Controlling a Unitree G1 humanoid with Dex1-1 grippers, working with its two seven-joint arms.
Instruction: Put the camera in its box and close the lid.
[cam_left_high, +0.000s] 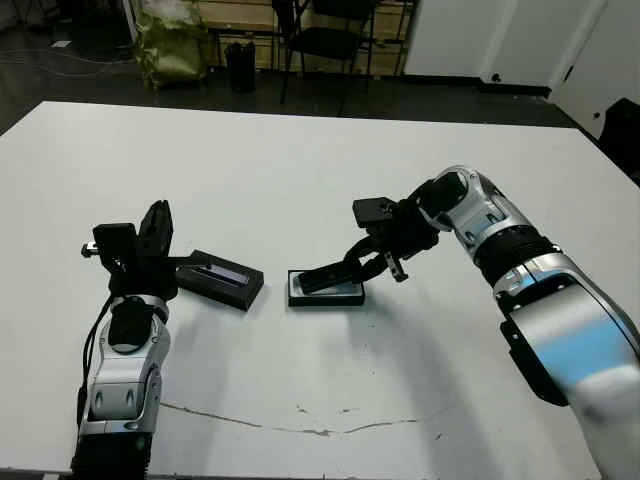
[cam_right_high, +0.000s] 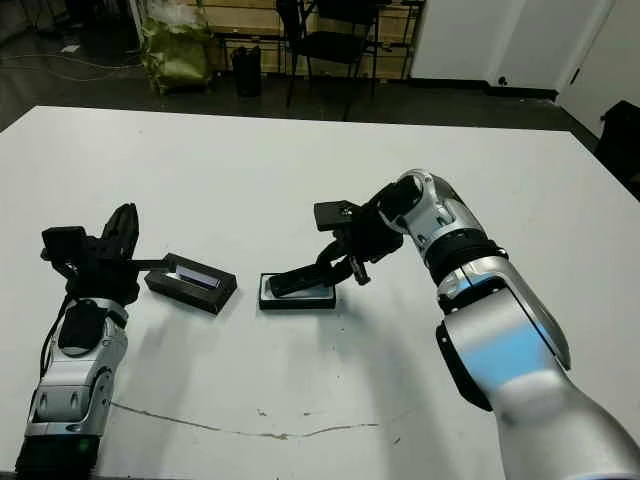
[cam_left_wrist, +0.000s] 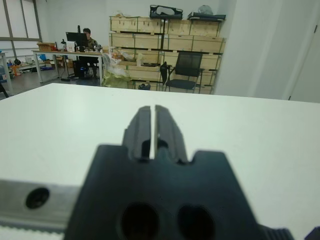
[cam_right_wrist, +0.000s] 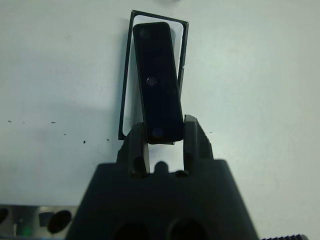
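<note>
Beyond the white table (cam_left_high: 300, 170), right jaws clamp the camera (cam_right_wrist: 157, 80); left jaws together.

A white bench (cam_left_high: 300, 170) carries a shallow white-lined box (cam_left_high: 326, 291) near its middle and a black lid (cam_left_high: 220, 279) with a pale stripe just to the box's left, apart from it. A thin dark crack (cam_left_high: 300, 428) runs across the bench's near edge.
</note>
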